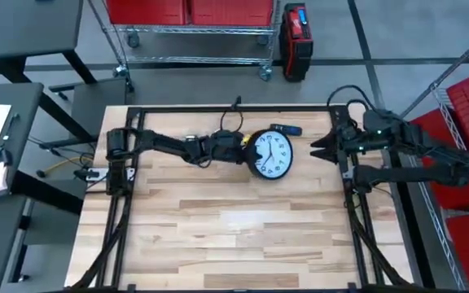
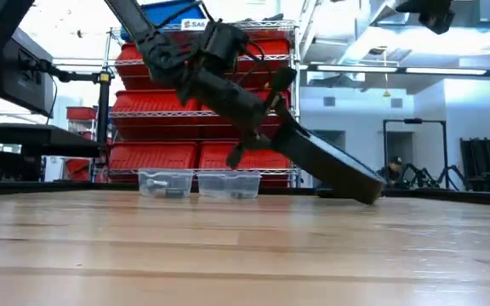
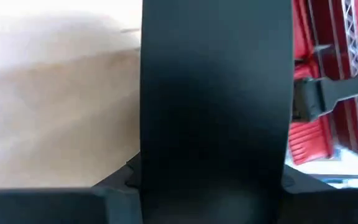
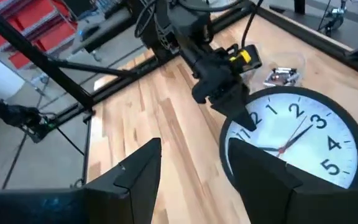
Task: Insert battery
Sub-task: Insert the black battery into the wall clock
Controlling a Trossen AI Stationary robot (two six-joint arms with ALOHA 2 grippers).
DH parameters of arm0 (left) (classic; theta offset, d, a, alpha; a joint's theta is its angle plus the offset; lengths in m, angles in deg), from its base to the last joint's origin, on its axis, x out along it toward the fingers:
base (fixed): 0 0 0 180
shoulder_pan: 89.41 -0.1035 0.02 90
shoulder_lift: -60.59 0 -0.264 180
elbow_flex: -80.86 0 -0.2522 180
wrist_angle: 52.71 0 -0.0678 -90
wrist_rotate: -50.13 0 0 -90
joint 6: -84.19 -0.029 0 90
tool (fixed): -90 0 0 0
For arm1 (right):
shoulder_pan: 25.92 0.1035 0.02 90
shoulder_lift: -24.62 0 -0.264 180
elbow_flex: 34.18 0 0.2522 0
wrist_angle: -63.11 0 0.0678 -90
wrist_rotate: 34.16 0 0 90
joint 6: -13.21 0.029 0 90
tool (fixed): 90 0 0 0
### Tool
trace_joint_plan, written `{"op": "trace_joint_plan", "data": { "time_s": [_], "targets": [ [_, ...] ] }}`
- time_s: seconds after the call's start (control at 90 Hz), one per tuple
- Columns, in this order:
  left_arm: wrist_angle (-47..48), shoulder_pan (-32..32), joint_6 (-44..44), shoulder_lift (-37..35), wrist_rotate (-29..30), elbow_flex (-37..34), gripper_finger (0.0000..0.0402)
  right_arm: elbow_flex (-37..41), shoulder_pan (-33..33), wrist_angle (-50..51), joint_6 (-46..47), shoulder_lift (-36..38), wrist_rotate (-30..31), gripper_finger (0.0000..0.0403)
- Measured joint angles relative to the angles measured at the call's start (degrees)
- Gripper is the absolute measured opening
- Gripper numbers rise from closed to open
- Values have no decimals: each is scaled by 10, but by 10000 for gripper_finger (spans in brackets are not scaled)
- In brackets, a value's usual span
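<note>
The left gripper [image 1: 245, 149] is clamping the clock [image 1: 269, 154] by its rim at the 9 o'clock edge of the dial, as the high view shows it, and is holding that edge up so the clock is leaning, with only its far edge touching the table [image 1: 243, 236] in the low view [image 2: 330, 166]. The left wrist view is showing little but a dark slab filling the gap between the fingers, which I take to be the clock's rim. Out from the grip, the clock is sitting at about 12 o'clock of the table's middle, face upward, so the battery bay is presumably on the hidden underside. Just beyond the clock at 12 o'clock a small dark object [image 1: 286, 129] is lying on the wood; whether it is the battery I cannot tell. Two clear tubs [image 2: 201, 184] are standing near the far edge. The right gripper [image 1: 319, 150] is hovering at the clock's 3 o'clock side, fingers partly open and empty, pointing at the dial [image 4: 294, 143]. It is the nearer free hand for fetching and inserting.
</note>
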Motion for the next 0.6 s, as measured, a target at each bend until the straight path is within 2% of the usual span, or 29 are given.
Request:
{"op": "trace_joint_plan", "data": {
  "time_s": [0.167, 0.467, 0.6],
  "targets": [
    [-94, 24, 68, 71, 7, 17, 138, 1, -3, 27, -5, -4, 0, 178],
    [-134, 34, 124, 152, 21, 73, 139, 1, -3, 62, -6, -3, 0, 178],
    [-95, 34, 128, 152, 23, 81, 208, 1, -3, 73, -6, -3, -1, 178]
  ]
}}
